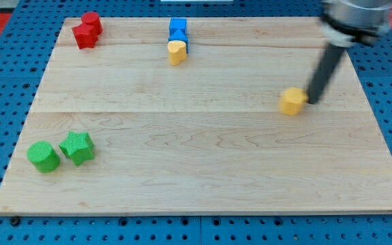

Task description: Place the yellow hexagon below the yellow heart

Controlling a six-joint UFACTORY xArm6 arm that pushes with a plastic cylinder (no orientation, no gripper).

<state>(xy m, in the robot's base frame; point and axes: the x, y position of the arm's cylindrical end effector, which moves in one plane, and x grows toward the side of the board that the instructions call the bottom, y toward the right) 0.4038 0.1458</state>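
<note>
Yellow hexagon (292, 101) sat near the board's right edge, my tip (312, 102) just beside it on the view's right.
You had no pincer to read here, only the rod. The yellow heart (176, 52) lay well apart by the top edge, touching the blue blocks (177, 32); red blocks (87, 30) filled the top-left corner, the green cylinder (43, 156) and green star (77, 147) the bottom-left of the wooden board (203, 170).
</note>
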